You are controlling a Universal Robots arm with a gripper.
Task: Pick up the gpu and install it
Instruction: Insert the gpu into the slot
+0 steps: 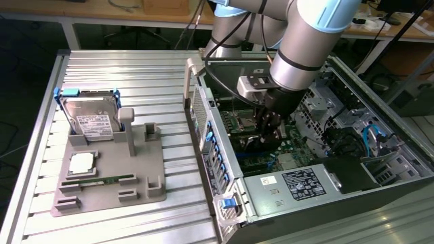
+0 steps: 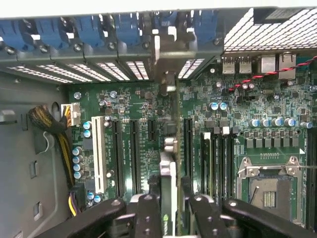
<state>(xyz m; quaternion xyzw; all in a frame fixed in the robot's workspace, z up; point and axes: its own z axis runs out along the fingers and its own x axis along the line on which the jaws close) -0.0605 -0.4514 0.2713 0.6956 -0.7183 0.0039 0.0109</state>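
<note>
My gripper (image 1: 271, 127) reaches down into the open computer case (image 1: 298, 188), over the green motherboard (image 1: 241, 122). In the wrist view the gripper (image 2: 168, 203) is shut on the gpu (image 2: 171, 168), seen edge-on as a thin card between the black fingers (image 2: 148, 210). The card runs toward the rear of the case. Its silver bracket (image 2: 166, 64) stands at the row of slot openings under the blue clips (image 2: 89, 29). It lies in line with the long dark expansion slots (image 2: 133, 153). Whether its edge sits in a slot I cannot tell.
On the slatted table at the exterior view's left stands a grey fixture (image 1: 109, 178) holding a hard drive with blue rails (image 1: 91, 119), a processor (image 1: 81, 161) and a green memory stick (image 1: 101, 180). Inside the case are a white slot (image 2: 99, 153), the processor socket (image 2: 270, 186) and cable bundles (image 2: 47, 124).
</note>
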